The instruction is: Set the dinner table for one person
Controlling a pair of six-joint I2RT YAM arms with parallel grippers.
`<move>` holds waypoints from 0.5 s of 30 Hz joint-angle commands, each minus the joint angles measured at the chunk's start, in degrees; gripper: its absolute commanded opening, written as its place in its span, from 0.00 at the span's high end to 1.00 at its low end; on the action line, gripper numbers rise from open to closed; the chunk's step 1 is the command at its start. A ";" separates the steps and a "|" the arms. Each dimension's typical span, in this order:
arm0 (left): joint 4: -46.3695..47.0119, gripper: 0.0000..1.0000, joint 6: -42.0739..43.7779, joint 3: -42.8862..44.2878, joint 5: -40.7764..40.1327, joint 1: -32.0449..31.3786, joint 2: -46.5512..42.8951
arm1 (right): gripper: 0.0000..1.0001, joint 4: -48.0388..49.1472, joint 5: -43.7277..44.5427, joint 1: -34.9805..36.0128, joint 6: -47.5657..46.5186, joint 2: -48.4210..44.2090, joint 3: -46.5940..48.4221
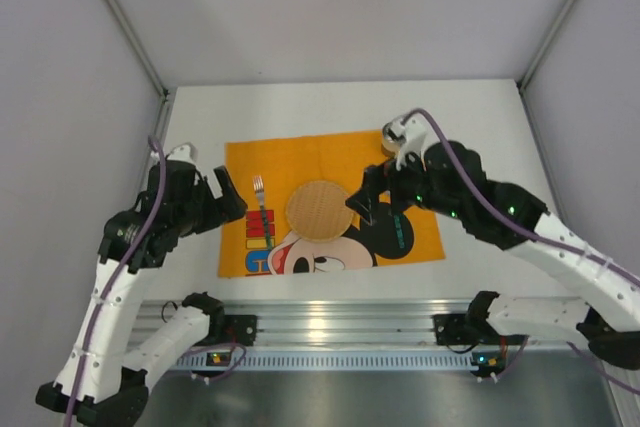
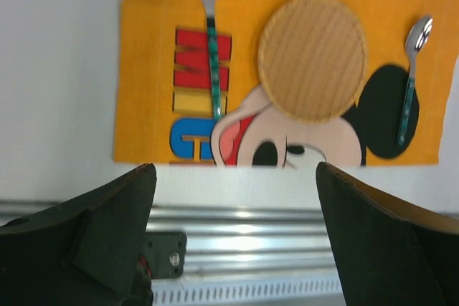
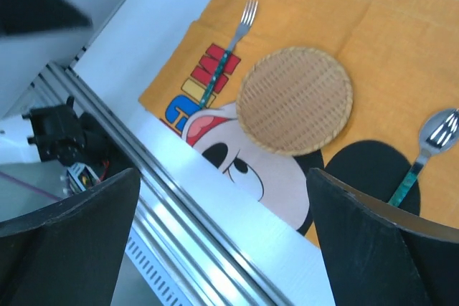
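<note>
Setting is appearing nearly done: the dinner table (image 1: pixel 480 137) is spanning the whole workspace, its orange cloth (image 1: pixel 300 157) carrying woven plate (image 1: pixel 318 210) between fork (image 1: pixel 262 205) and spoon (image 2: pixel 410 98), while left gripper (image 2: pixel 235 171) and right gripper (image 3: pixel 224 174) are hovering spread, empty; drinkware unconfirmed.

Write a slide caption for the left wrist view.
Open left gripper facing an orange Mickey Mouse cloth set with a green-handled metal fork, a round woven mat and a green-handled metal spoon.

fork (image 2: pixel 211 41) left of plate (image 2: pixel 313 56) | spoon (image 2: pixel 411 84) right | all on cloth (image 2: pixel 150 5)
</note>
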 commanded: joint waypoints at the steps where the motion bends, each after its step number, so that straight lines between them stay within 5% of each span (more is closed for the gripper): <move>1: 12.17 0.01 8.73 1.84 -11.25 0.03 -0.69 | 0.00 13.89 3.39 4.06 3.55 -11.20 -16.91; 6: 40.54 0.02 24.88 -14.12 -17.25 0.03 -6.73 | 0.00 19.99 9.02 9.95 10.51 -29.92 -34.70; 10: 65.41 0.01 32.99 -31.37 -22.25 0.11 -11.76 | 0.00 10.33 15.61 11.63 10.17 -32.07 -32.78; 15: 75.72 0.01 32.50 -40.53 -18.49 1.08 -3.80 | 0.00 -1.53 16.94 11.63 10.42 -31.53 -26.54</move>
